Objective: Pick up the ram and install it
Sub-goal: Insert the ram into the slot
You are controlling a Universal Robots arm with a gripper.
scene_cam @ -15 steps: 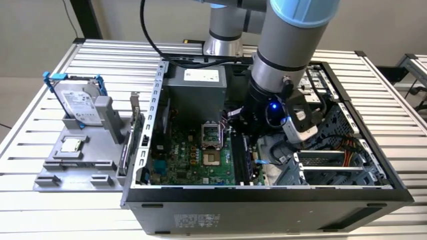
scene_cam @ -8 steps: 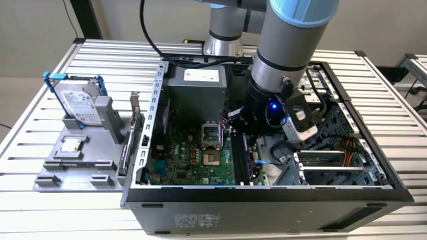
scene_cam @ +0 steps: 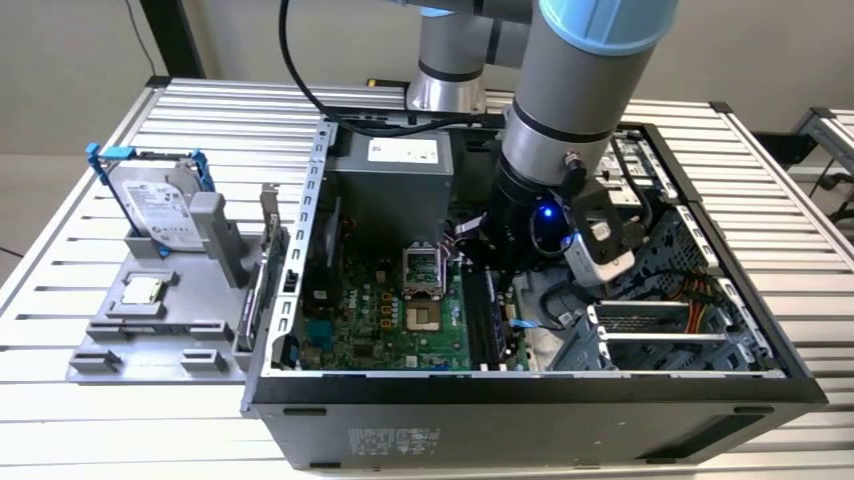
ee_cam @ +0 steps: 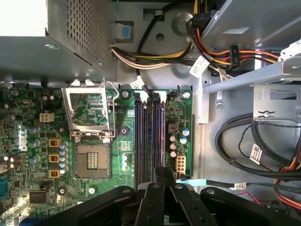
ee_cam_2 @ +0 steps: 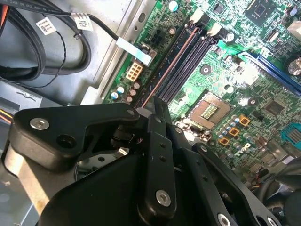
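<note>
The ram [ee_cam_2: 169,63] shows edge-on as a thin tan-edged strip along the memory slot nearest the loose black cables, inside the open computer case [scene_cam: 534,400]. My gripper [ee_cam_2: 155,106] is shut, and its black fingertips sit over that strip. I cannot tell whether they touch it. In the first wrist view the gripper [ee_cam: 164,173] points at the end of the row of memory slots [ee_cam: 150,136]. In the exterior view the gripper [scene_cam: 497,268] is low inside the case, over the far end of the slots.
A grey holder [scene_cam: 134,345] at the exterior view's left carries the blue-framed hard drive [scene_cam: 158,205] and the square processor chip [scene_cam: 143,290]. Beside the slots are the open processor socket [ee_cam: 91,160], the power supply box [scene_cam: 400,165] and bundles of cables [ee_cam: 244,141].
</note>
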